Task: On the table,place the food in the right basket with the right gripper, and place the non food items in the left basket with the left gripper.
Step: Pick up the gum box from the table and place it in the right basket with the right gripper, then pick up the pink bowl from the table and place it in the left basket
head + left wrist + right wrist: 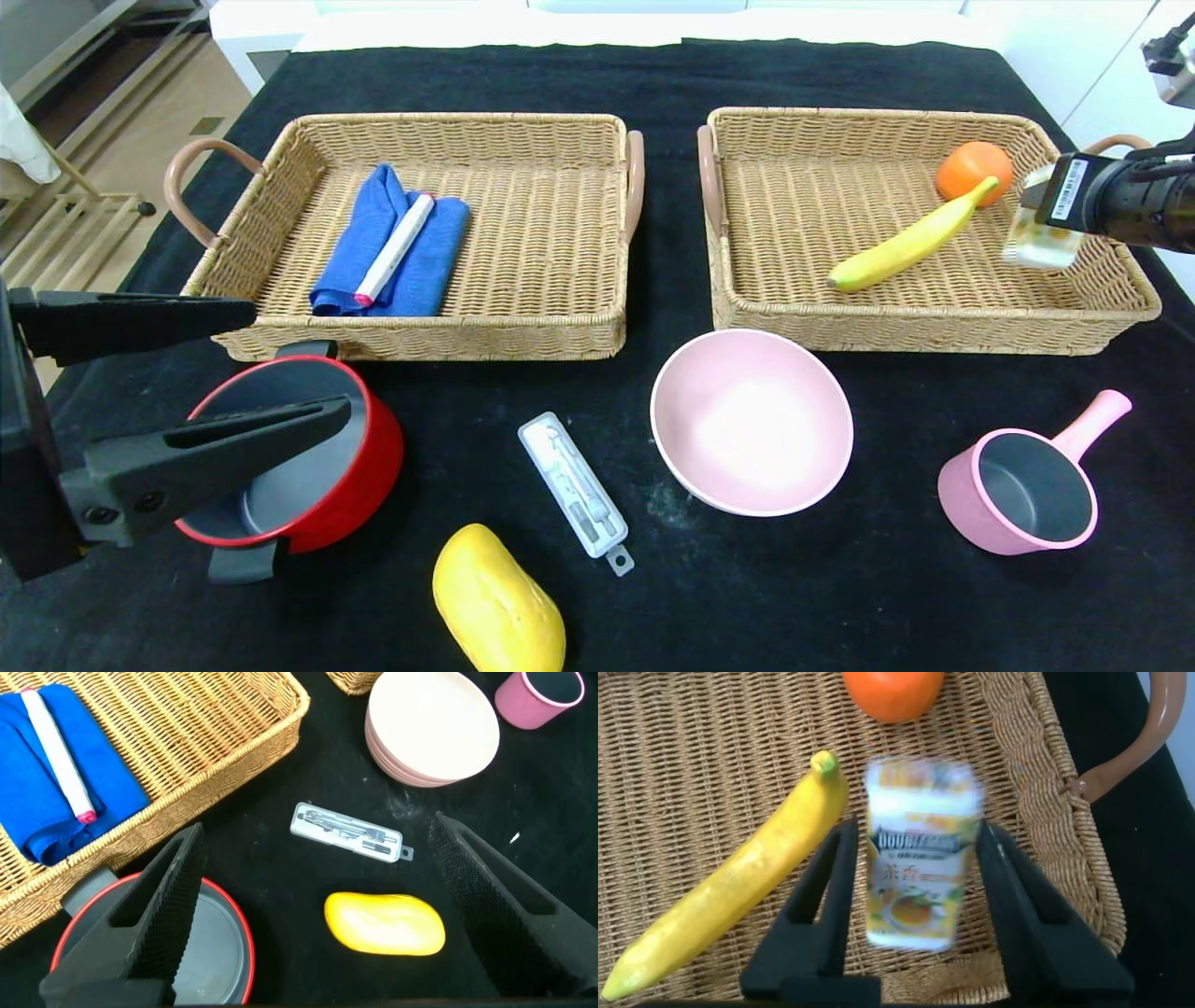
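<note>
The left gripper (pixel 247 369) is hanging spread over the red pot (pixel 308 467), whose rim is blocking a straight descent. Beyond its fingertips, bare table (pixel 485 392) is lying open toward the white case (pixel 576 492). Beside the right gripper (pixel 915 891), a banana (pixel 729 905) and orange (pixel 892 691) are crowding the right basket (pixel 1046 793).

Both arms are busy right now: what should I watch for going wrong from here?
1. The right tool has its fingers spread beside the blurred drink carton above the right basket; it may tip onto the banana or the orange.
2. The left tool, open over the red pot, has one finger near the left basket and could snag its rim.
</note>
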Available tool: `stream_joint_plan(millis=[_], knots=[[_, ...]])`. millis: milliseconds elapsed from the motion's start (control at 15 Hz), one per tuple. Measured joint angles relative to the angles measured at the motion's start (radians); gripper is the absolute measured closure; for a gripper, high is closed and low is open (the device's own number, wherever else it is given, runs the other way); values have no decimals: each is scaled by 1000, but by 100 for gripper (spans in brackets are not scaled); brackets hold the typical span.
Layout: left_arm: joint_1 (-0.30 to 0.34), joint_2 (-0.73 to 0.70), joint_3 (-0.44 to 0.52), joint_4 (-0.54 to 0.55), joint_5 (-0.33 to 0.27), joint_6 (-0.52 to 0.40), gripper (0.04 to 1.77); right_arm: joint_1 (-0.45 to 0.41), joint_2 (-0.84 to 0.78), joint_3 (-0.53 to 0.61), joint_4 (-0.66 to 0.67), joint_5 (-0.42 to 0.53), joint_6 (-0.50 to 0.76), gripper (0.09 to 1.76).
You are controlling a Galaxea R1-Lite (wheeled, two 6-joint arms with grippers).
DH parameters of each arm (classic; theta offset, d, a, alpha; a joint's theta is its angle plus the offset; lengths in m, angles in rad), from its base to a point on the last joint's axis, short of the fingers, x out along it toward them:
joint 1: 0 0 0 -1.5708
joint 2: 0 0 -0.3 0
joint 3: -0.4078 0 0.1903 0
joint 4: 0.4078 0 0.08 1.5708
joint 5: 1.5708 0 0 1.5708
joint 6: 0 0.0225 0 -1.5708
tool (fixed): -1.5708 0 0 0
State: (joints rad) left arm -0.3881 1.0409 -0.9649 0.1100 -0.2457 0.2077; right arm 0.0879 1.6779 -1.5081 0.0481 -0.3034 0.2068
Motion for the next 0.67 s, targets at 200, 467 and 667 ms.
stream_joint_plan(millis=[200, 467, 667], knots=[[0, -1, 0, 0, 0, 0, 9, 4, 3, 0, 0, 1, -1, 62], [0, -3, 0, 0, 0, 0, 9, 5, 2, 4, 2, 1, -3, 43], [0, -2, 1, 0, 0, 0, 9, 13, -9, 15, 12, 2, -13, 34]])
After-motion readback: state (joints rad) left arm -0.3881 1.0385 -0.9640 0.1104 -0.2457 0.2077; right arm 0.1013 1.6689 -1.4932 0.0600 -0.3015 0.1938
